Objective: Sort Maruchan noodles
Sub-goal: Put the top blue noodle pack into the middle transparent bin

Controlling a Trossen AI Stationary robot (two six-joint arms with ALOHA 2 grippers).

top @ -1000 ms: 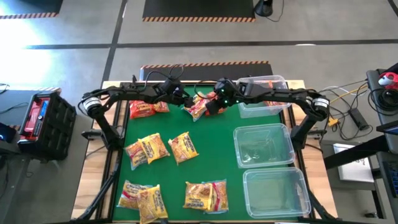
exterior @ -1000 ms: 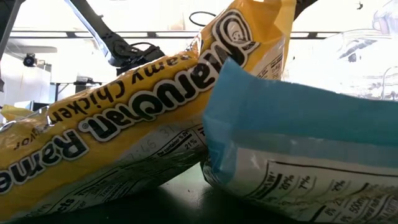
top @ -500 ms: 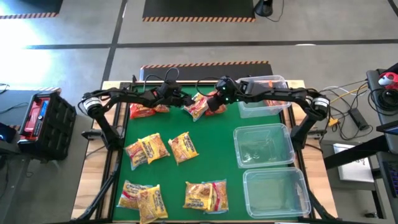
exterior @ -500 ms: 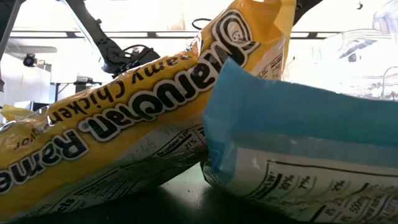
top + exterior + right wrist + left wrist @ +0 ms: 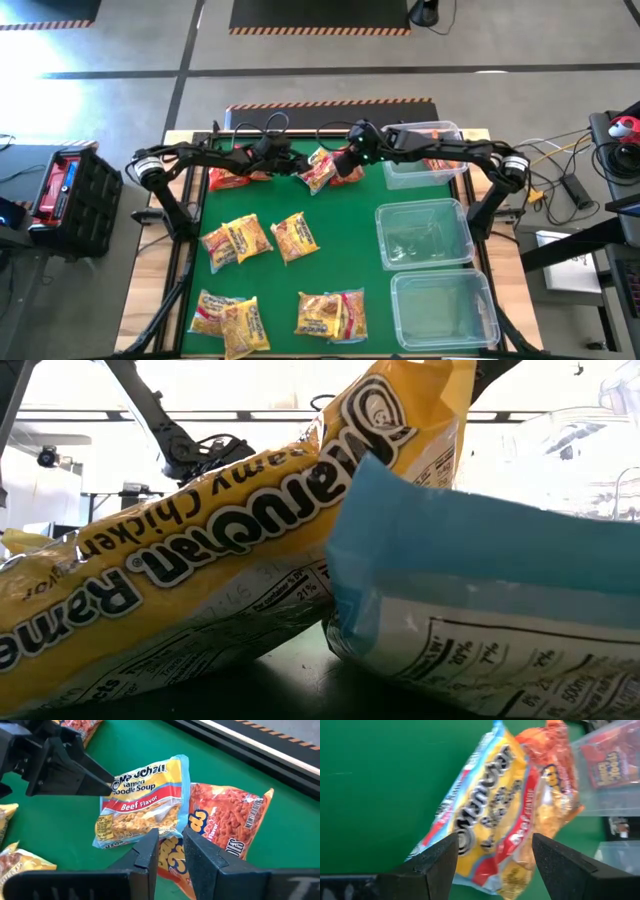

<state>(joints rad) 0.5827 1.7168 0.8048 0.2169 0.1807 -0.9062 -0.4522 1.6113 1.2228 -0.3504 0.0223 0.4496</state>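
On the green worktop (image 5: 330,240), the left end effector (image 5: 297,166), fingers spread, faces a beef noodle packet (image 5: 320,170). Its wrist view shows the packet (image 5: 490,815) between the fingers. The right wrist view shows an orange packet (image 5: 225,827) underneath; the right end effector (image 5: 170,852), narrowly parted, pinches nothing visible above it.

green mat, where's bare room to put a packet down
Bare green mat lies between the yellow packets and the clear bins, free down to the front pair. The far edge is crowded: both grippers meet over the beef packet.
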